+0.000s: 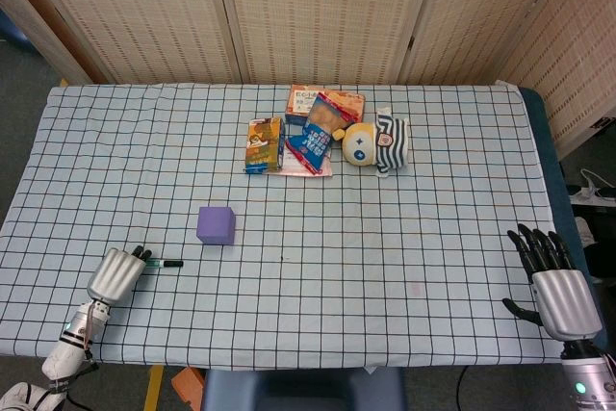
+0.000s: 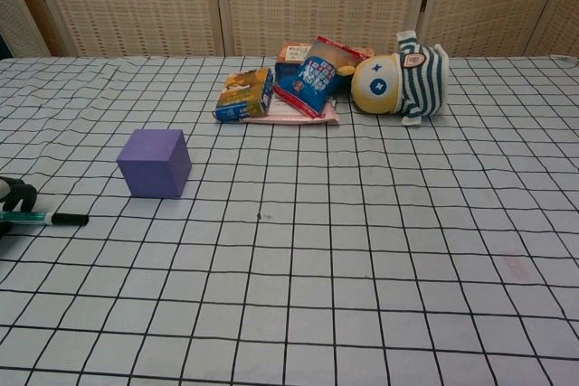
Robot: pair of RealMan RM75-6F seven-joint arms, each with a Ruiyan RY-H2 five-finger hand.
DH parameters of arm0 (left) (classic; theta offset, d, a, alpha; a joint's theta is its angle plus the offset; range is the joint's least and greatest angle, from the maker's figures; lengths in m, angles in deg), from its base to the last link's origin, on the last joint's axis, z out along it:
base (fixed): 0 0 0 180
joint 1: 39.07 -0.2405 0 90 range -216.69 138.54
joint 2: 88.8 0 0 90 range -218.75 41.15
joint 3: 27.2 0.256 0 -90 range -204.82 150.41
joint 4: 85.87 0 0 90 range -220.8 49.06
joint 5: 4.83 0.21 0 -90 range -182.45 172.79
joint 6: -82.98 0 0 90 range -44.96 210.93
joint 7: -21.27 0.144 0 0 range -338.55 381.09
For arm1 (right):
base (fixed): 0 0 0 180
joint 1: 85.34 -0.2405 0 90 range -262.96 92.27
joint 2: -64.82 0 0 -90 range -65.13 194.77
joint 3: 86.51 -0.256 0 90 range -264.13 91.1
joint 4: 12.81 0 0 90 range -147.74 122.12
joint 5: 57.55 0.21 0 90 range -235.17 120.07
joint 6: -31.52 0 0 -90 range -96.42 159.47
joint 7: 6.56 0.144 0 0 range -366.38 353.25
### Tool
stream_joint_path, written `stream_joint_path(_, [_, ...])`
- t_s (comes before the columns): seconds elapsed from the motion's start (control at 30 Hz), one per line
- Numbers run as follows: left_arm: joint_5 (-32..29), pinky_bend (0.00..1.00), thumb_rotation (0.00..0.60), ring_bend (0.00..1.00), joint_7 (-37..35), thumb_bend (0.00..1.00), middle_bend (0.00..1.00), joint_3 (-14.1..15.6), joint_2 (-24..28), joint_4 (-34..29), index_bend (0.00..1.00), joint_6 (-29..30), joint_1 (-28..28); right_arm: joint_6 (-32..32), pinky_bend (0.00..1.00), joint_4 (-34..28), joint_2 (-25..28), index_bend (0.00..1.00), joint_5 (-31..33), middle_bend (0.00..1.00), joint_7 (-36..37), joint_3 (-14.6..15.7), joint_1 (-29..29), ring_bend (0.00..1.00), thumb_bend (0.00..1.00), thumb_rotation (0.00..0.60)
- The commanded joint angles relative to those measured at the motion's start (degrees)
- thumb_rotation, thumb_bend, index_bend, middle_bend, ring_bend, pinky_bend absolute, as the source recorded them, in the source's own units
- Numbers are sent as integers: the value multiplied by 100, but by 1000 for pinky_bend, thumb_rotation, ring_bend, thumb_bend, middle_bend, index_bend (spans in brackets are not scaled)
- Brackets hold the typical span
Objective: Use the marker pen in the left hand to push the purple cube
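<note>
Left hand [image 1: 119, 273]: lay at the near left edge of the checked tablecloth [image 1: 404, 238], fingers curled around the marker pen [image 2: 43, 218], whose black tip pointed right.
Purple cube [image 1: 216, 224]: stood upright on the cloth, just beyond the pen tip and slightly right of it, apart from both pen and hand.
Snack boxes [image 1: 265, 144] and packets [image 1: 316, 132]: clustered at the far centre of the table.
Plush toy [image 1: 377, 143]: lay on its side, touching the packets' right side.
Right hand [image 1: 551, 276]: hovered above the near right edge, fingers spread, holding nothing.
</note>
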Motion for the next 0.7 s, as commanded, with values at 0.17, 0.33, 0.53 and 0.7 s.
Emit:
stream_joint_path(0.17, [40,1000,600,896,-323,590,761,-86,-60,63,717,569,-59,18,0,-4,3,0,-10,0,-4,11,-4,0,16,600])
stream_joint_path(0.33, [63,1000,600,914,-559,648,852,-138,-104,129,802,862,-79,35,0,-5,3,0,-8,0,-3,14,-10,0,15,600])
stream_joint_path(0.53, [-144,1000,600,921,-1212,660,886,-545,-92,328,821,1124,177,53,0,-18,11,0,-28,0,1,27,-18,0,16,600])
stream_joint_path(0.7, [-120,1000,600,920,-1182,673,889,-615,-56,618,826,926,539,47,0,-24,16,0,-19,0,0,22,-14,0,16,600])
